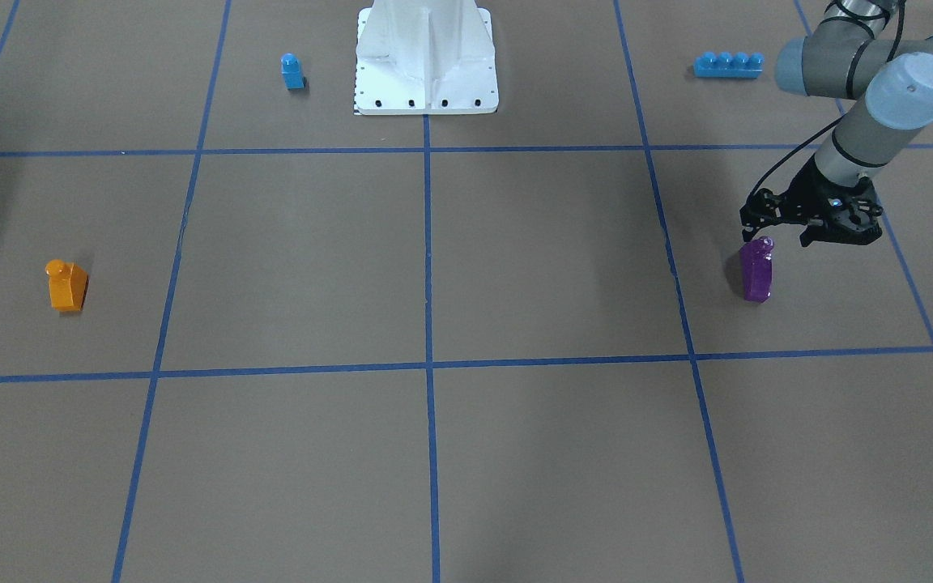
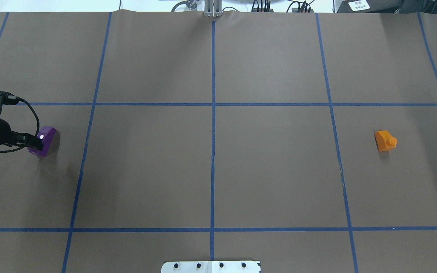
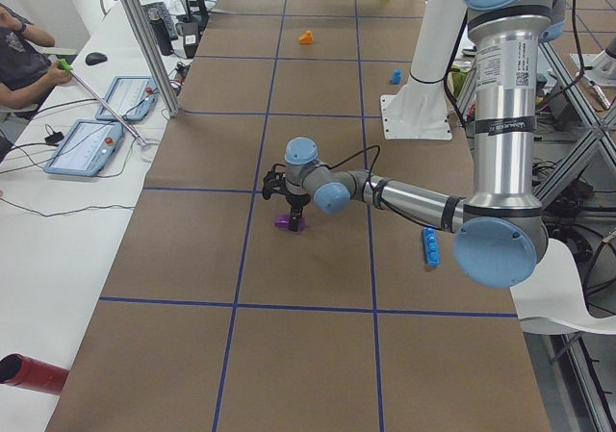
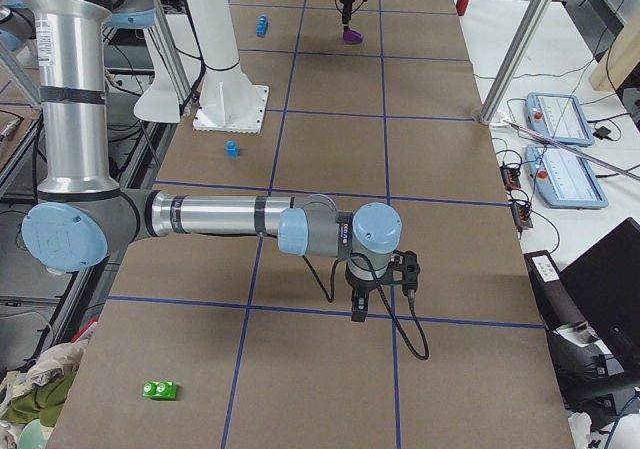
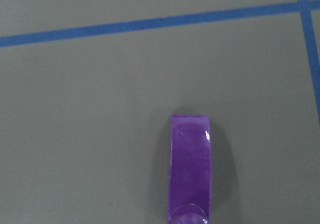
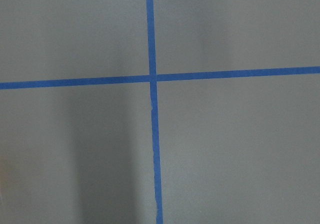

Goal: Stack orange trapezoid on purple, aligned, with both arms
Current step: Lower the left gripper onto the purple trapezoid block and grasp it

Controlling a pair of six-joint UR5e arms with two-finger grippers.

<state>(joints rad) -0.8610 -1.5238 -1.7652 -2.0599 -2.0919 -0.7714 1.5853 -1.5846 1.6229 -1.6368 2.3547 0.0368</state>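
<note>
Left gripper (image 1: 777, 238) hangs low just over the purple (image 1: 756, 271), toward the robot's left end of the table, in the middle row of the taped grid. The jaws look spread wide with nothing between them. In the front view one fingertip sits right by the block's stud and the other stands off to the side. Cannot tell whether that finger touches. In the left wrist view the purple lies at the bottom edge with no fingers in shot.

Right gripper (image 4: 360, 314) shows only in the right side view, pointing down. Wide or narrow: wide. Its wrist camera sees only brown paper and a tape crossing.

Orange trapezoid (image 2: 385, 140) stands alone toward the opposite end, in the same row, stud up and well apart from the purple.

Judgement: the step in hand is the left arm's grasp on the purple. Stacking has not begun.

To do it well:
- Shift so the block sits midway between the fingers, not under one.
- Close on the two flat parallel faces, since glossy plastic would likely slip out on the slope.
- Grip the body below the stud, leaving the stud clear for mating.
- Close gently, because a light block may tip if one finger lands first.
- Keep it stud-up and square to the grid, so the right arm can match the orange's slope to it.
</note>
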